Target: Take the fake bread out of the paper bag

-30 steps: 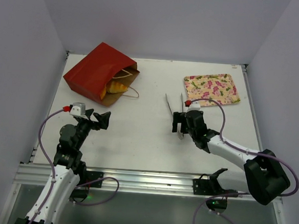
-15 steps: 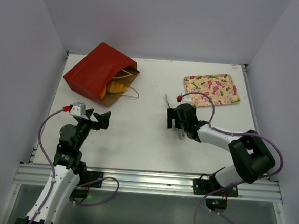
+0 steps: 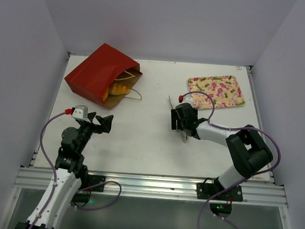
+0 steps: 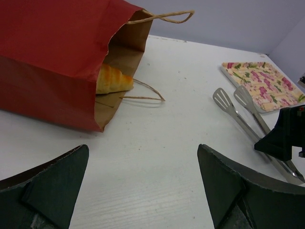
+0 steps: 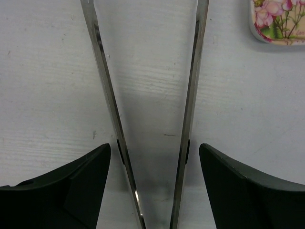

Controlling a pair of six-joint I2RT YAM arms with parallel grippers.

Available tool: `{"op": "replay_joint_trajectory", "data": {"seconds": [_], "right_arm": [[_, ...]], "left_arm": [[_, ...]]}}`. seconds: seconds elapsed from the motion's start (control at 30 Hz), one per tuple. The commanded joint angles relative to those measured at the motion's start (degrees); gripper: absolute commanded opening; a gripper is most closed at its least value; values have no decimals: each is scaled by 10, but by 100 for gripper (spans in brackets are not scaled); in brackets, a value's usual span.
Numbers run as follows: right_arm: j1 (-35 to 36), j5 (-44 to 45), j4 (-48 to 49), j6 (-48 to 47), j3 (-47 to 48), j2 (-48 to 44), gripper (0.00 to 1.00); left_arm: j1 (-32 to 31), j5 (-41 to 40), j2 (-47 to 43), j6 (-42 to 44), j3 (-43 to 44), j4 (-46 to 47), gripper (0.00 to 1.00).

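Note:
The red paper bag [image 3: 95, 71] lies on its side at the back left, its brown mouth facing right; it also shows in the left wrist view [image 4: 47, 57]. The golden fake bread [image 3: 117, 89] sits just inside the mouth [image 4: 112, 78]. My left gripper [image 3: 102, 122] is open and empty over bare table in front of the bag [image 4: 143, 148]. My right gripper [image 3: 179, 126] is open, low over metal tongs [image 3: 170, 103], with its fingers outside both tong arms [image 5: 102, 71] in the right wrist view [image 5: 155, 145].
A pink-flowered tray [image 3: 216, 91] lies at the back right, just beyond the tongs [image 4: 238, 112]; its corner shows in the right wrist view [image 5: 279, 21]. One of the bag's tan loop handles [image 4: 147, 90] trails on the table. Grey walls enclose three sides.
My right gripper has shifted a little left and its arm has swung round over the tongs' handle end. The left arm, bag and bread have not moved.

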Motion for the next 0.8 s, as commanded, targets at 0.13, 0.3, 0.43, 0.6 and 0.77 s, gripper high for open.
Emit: {"op": "replay_joint_trajectory", "data": {"seconds": [0.13, 0.3, 0.43, 0.6, 0.77], "right_arm": [[2, 20, -23, 20, 24, 8, 72], [2, 25, -25, 27, 27, 12, 72], [2, 16, -21, 32, 26, 17, 72], [2, 4, -19, 38, 29, 28, 71], [2, -4, -16, 42, 28, 30, 69]], "left_arm": [[-1, 11, 4, 0, -2, 23, 100], [-1, 13, 6, 0, -1, 23, 100], [-1, 13, 7, -2, -2, 24, 100], [-1, 14, 7, -1, -1, 23, 100], [-1, 15, 8, -1, -1, 23, 100]]}}
